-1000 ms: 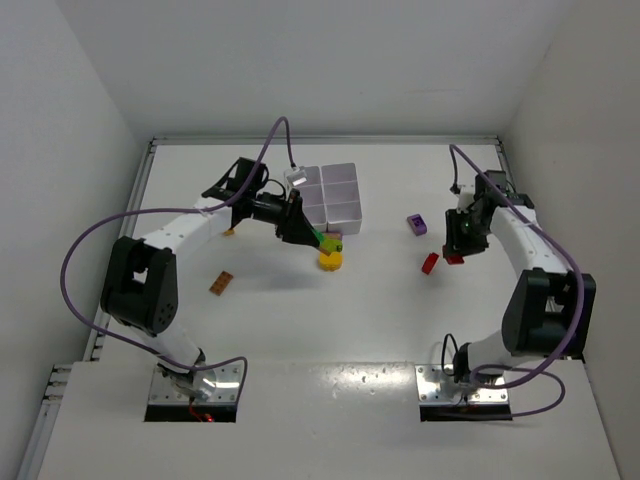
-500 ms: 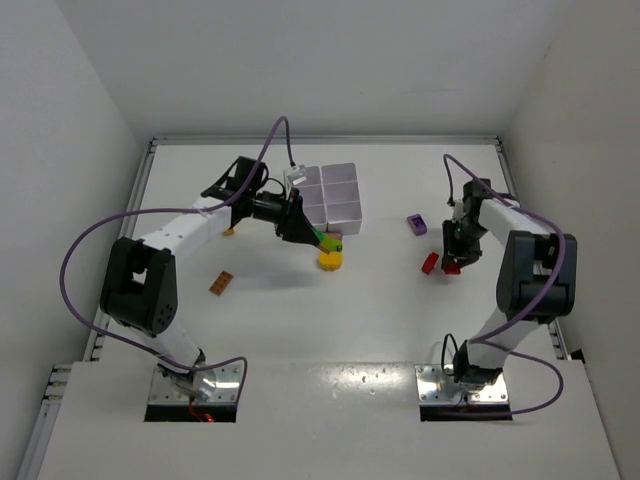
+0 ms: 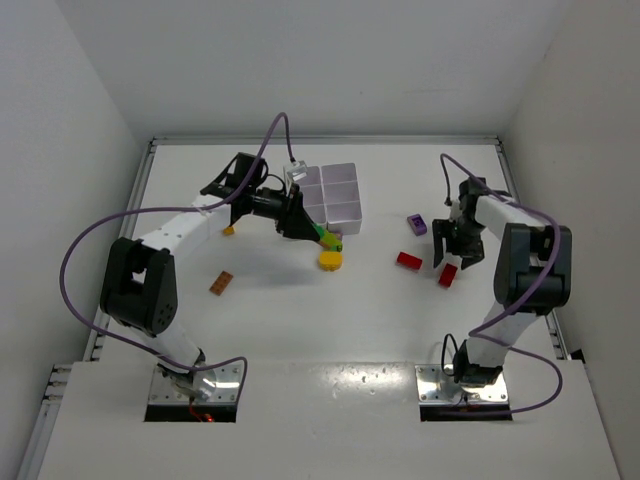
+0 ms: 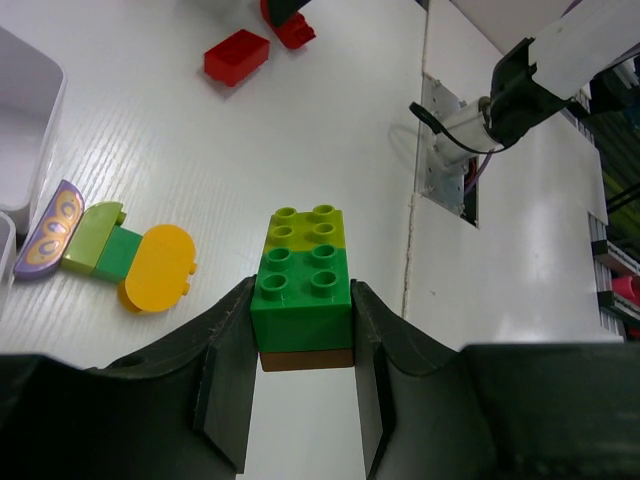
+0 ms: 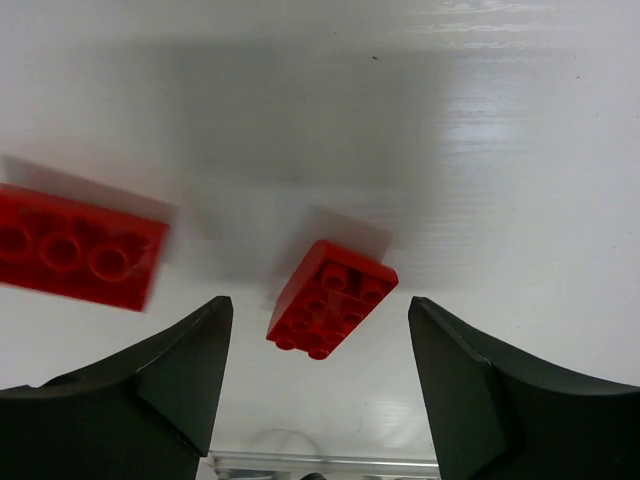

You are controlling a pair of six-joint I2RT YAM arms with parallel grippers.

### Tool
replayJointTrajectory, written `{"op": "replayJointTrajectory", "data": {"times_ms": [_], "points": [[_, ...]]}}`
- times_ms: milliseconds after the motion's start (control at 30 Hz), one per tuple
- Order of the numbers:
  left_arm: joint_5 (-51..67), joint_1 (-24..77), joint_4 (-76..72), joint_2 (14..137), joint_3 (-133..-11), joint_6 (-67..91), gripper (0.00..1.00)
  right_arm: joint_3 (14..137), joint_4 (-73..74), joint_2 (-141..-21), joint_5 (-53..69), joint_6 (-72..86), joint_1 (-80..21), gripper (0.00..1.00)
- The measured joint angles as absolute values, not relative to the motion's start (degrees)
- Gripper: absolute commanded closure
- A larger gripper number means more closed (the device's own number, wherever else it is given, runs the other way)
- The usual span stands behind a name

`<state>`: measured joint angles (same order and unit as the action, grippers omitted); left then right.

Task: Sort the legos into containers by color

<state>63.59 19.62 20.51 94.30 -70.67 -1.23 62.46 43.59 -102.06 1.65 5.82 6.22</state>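
My left tool [image 4: 303, 300] is clenched on a green-lime stack [image 4: 303, 285] just beside the tray [image 3: 356, 195] — kept close, I judge, for splitting by colour. My right tool [image 5: 318, 312], well right of the tray, stands spread, grasping nothing — a red brick [image 5: 332, 297] lies loose on the counter [image 5: 450, 120] beneath.

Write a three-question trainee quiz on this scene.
1. True or false: the left gripper is shut on a green-lime stack.
2. What lies between the fingers of the open right gripper? A purple brick; B red brick; C yellow piece.
3. Which arm is nearer the tray?
Key: 1 true; 2 B; 3 left.
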Motion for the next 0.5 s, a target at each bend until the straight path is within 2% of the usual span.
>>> {"op": "replayJointTrajectory", "data": {"times_ms": [233, 400, 500], "points": [[63.75, 19.62, 20.53, 94.61, -70.67, -1.26, 1.0, 63.61, 44.07, -96.12, 6.9, 3.09, 7.16, 0.28], [65.58, 19.62, 20.56, 94.78, -70.67, -1.23, 1.0, 65.87, 44.21, -82.41, 23.55, -3.27, 8.49, 0.31], [68.1, 19.92, 20.6, 94.85, -70.67, -1.23, 1.0, 75.26, 46.74, -83.72, 37.54, -5.56, 5.08, 0.31]]}}
